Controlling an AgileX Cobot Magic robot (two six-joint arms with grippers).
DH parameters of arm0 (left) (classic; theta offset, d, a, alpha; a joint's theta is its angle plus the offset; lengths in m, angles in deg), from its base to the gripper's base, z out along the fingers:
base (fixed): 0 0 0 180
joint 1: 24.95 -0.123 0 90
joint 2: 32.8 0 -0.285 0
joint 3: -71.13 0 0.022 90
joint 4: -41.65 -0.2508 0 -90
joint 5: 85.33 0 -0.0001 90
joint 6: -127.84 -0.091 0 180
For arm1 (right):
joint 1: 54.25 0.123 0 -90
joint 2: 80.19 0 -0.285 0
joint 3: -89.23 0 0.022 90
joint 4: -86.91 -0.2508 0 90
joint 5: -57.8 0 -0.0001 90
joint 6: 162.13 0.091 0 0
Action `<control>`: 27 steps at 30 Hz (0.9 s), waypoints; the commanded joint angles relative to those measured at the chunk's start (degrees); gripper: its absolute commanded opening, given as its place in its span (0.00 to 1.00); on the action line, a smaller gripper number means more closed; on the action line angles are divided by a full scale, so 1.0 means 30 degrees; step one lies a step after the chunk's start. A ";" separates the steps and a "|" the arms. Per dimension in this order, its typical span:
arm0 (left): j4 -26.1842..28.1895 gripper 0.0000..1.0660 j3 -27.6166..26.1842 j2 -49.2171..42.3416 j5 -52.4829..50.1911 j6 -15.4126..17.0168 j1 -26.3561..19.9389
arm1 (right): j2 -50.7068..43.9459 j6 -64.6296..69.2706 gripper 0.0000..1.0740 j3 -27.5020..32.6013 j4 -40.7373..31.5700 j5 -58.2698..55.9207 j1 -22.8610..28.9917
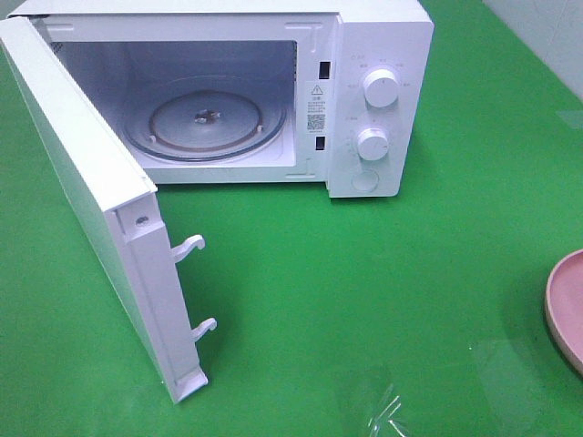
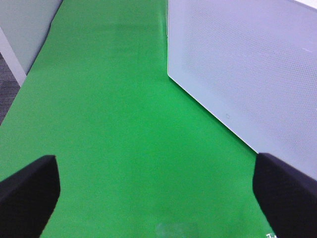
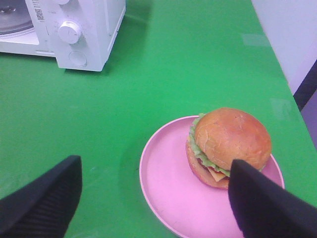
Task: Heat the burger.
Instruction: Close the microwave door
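Note:
The burger (image 3: pixel 229 145), with a golden-brown bun, green lettuce and yellow cheese, sits on a round pink plate (image 3: pixel 168 188) in the right wrist view. My right gripper (image 3: pixel 153 198) is open, its fingers either side of the plate's near part, above it and apart from the burger. In the exterior high view only the plate's edge (image 1: pixel 563 305) shows at the right border; the burger is out of that view. The white microwave (image 1: pixel 373 100) stands at the back with its door (image 1: pixel 86 196) swung wide open and its glass turntable (image 1: pixel 205 123) bare. My left gripper (image 2: pixel 153 198) is open over green cloth beside the door (image 2: pixel 247 69).
A green cloth (image 1: pixel 364 291) covers the table. The open door juts toward the front left, with two latch hooks (image 1: pixel 191 246) on its edge. The microwave's two knobs (image 1: pixel 380 88) face front. The table's right edge shows in the right wrist view (image 3: pixel 285 74).

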 commanded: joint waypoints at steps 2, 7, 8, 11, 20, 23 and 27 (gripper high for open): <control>-0.0210 0.89 -0.0477 0.0267 -0.1241 0.0134 0.0000 | -0.0439 -0.0191 0.71 0.0038 -0.0095 0.0019 -0.0115; -0.0420 0.77 -0.0535 0.1757 -0.3304 0.0115 0.0000 | -0.0439 -0.0191 0.71 0.0038 -0.0095 0.0019 -0.0115; -0.0363 0.67 -0.0535 0.2406 -0.3915 0.0153 0.0000 | -0.0439 -0.0191 0.71 0.0038 -0.0095 0.0019 -0.0115; -0.0363 0.57 -0.0535 0.3113 -0.4374 0.0153 0.0000 | -0.0439 -0.0191 0.71 0.0038 -0.0095 0.0019 -0.0115; -0.0420 0.00 -0.0057 0.5577 -0.8041 0.0095 0.0000 | -0.0439 -0.0191 0.71 0.0038 -0.0095 0.0019 -0.0115; -0.0458 0.00 0.1089 0.6283 -1.0523 0.0076 0.0000 | -0.0439 -0.0191 0.71 0.0038 -0.0095 0.0019 -0.0115; -0.0458 0.00 0.2273 0.6971 -1.3484 0.0000 0.0000 | -0.0439 -0.0191 0.71 0.0038 -0.0095 0.0019 -0.0115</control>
